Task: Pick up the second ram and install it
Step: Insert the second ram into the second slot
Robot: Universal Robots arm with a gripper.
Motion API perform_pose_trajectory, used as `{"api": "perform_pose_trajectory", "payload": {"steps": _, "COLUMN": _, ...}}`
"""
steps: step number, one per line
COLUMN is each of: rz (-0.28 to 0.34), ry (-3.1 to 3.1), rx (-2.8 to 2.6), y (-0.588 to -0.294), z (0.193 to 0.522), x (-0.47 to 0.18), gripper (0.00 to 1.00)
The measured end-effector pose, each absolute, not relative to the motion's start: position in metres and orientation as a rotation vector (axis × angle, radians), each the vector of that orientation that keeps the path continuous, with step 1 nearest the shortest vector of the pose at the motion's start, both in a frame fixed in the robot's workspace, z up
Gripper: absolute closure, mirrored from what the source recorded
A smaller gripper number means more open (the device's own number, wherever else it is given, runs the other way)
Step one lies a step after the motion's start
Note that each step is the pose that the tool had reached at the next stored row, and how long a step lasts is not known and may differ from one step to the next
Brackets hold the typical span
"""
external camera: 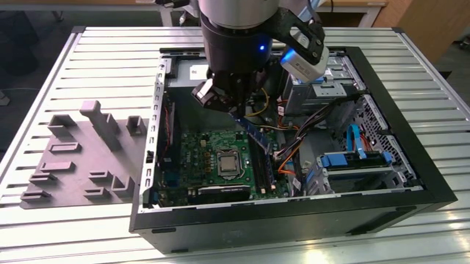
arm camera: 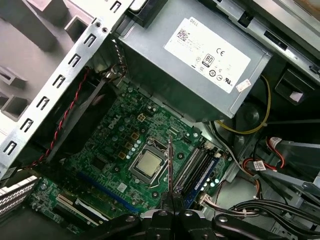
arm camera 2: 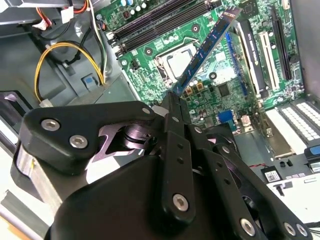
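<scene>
Table (external camera: 110, 55): case (external camera: 294, 220) holds motherboard (external camera: 198, 148); fingers (arm camera 2: 172, 112) grip second ram (arm camera 2: 206, 48).

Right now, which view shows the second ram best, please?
Second wrist view: the second ram shows its long face, held by the gripper. The exterior view shows it tilted; the first wrist view, edge-on.

On the surface (external camera: 110, 55), a tray (external camera: 66, 181) lies to the exterior view's left of a case (external camera: 294, 223). Inside, the ram (external camera: 253, 137) tilts over the board (external camera: 198, 157), seemingly above its slots (arm camera: 194, 167).

Pale slatted metal table (external camera: 88, 49) (glossy sheen); wooden furniture (external camera: 435, 25) behind.
</scene>
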State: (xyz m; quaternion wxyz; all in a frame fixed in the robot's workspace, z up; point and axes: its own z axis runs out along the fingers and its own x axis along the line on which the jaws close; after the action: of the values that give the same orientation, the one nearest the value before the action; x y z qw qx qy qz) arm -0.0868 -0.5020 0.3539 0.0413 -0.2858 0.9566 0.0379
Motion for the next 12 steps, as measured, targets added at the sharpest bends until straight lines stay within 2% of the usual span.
{"api": "perform_pose_trajectory", "payload": {"steps": 12, "rz": 0.110, "ry": 2.960, "rx": -0.750, "y": -0.5020, "z": 0.3539, "x": -0.0868, "gripper": 0.89}}
